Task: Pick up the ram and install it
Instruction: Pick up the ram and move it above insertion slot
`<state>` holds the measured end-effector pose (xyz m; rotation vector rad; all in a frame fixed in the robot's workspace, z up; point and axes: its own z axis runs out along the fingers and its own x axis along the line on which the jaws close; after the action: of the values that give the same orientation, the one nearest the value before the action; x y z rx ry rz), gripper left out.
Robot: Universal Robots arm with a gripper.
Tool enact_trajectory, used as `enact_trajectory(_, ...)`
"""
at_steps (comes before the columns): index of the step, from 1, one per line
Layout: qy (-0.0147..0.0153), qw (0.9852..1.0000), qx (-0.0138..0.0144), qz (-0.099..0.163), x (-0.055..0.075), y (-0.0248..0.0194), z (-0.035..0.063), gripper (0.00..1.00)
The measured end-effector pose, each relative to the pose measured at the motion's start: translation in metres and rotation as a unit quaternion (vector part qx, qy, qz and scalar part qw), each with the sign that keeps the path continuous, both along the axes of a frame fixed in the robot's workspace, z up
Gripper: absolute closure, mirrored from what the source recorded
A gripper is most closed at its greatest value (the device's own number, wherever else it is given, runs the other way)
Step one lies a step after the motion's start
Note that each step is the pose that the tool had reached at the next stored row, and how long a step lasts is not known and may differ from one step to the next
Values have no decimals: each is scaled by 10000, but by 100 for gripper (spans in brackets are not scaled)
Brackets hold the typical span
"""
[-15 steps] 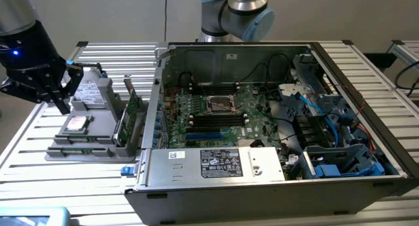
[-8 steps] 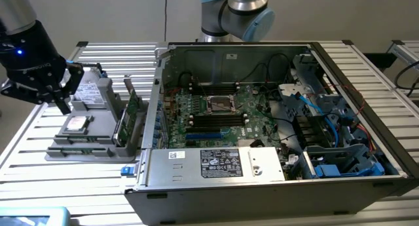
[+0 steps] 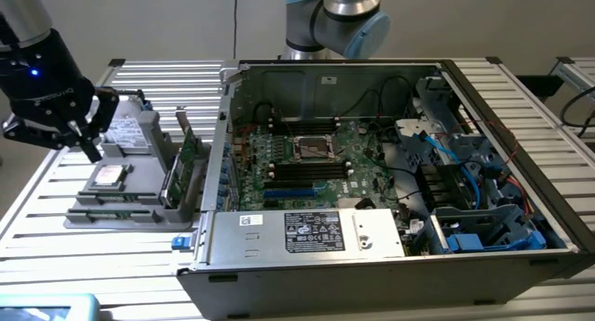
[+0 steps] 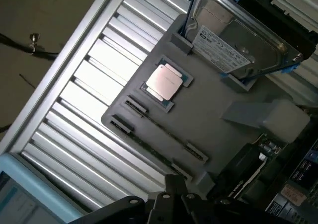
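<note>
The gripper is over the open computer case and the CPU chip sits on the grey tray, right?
No: the exterior view shows the gripper over the grey tray, beside the open computer case. The CPU chip does sit on the tray.

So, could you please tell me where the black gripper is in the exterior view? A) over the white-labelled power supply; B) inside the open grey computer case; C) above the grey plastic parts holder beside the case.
C: the black gripper hangs above the grey plastic parts holder, at the exterior view's left of the open grey computer case.
</note>
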<state>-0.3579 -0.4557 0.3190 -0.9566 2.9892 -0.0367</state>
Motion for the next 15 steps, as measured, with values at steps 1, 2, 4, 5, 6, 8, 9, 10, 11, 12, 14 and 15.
enact_trajectory(1, 0, 10000, 0, 91, 0, 0, 0, 89)
enact_trajectory(2, 0, 9998, 0, 180, 0, 0, 0, 89)
enact_trajectory(4, 0, 9994, 0, 360, 0, 0, -1, 89)
enact_trajectory(5, 0, 9990, 0, 455, 0, 0, -1, 89)
enact_trajectory(6, 0, 9985, 0, 545, 0, 0, -1, 89)
enact_trajectory(8, 0, 9974, 0, 717, 0, 0, -1, 89)
enact_trajectory(9, 0, 9968, 0, 796, 0, 0, -1, 89)
enact_trajectory(10, 0, 9961, 0, 881, 0, 0, -1, 89)
enact_trajectory(11, 0, 9953, 0, 964, 0, 0, -1, 89)
enact_trajectory(12, 0, 9945, 0, 1049, 0, 0, -2, 89)
enact_trajectory(14, 0, 9926, 0, 1218, 0, 0, -2, 89)
enact_trajectory(15, 0, 9915, 0, 1304, 0, 0, -2, 89)
